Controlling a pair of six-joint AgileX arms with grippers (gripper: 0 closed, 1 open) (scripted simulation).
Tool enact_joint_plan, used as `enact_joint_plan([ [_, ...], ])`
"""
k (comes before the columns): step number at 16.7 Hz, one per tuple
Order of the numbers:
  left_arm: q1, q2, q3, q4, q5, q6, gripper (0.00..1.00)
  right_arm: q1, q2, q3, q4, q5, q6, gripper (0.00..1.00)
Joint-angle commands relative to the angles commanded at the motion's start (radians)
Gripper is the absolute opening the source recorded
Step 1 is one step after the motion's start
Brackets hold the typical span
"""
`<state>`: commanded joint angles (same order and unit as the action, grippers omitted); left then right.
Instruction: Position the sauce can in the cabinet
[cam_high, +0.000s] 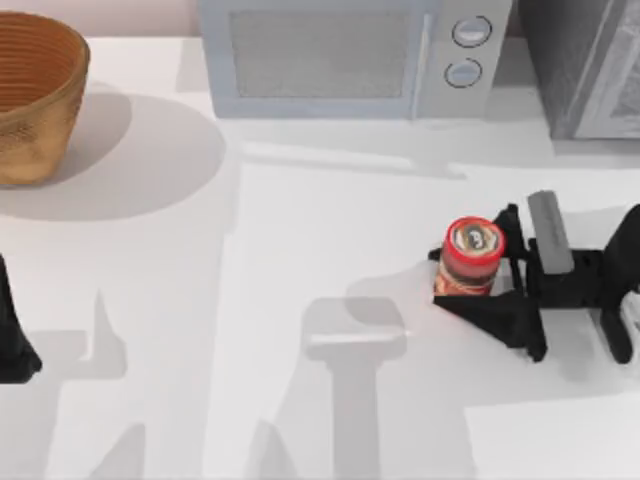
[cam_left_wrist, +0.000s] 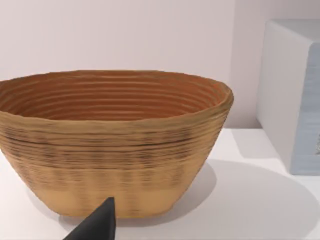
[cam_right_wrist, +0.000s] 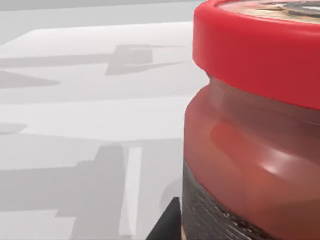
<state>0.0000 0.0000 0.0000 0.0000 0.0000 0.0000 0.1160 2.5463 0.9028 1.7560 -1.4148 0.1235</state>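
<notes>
Upright, red-lidded sauce can (cam_high: 470, 257) — label unreadable — between right tool (cam_high: 488, 272) fingers

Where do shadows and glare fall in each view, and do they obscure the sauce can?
Top view: soft grey arm shadows cross the table, none over the sauce can between the right gripper fingers. Left wrist view: the basket casts a shadow on the table. Right wrist view: a mild highlight on the can's red side.
</notes>
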Motion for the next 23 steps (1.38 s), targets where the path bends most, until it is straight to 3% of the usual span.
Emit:
enact_joint_plan([
  [11,0.0,0.0,0.0,0.0,0.0,0.0,1.0,-0.009,0.027,0.025,-0.037,0.004,0.002,0.0],
  [23,0.0,0.0,0.0,0.0,0.0,0.0,1.0,-0.012,-0.308,-0.025,-0.284,0.012,0.026,0.0],
])
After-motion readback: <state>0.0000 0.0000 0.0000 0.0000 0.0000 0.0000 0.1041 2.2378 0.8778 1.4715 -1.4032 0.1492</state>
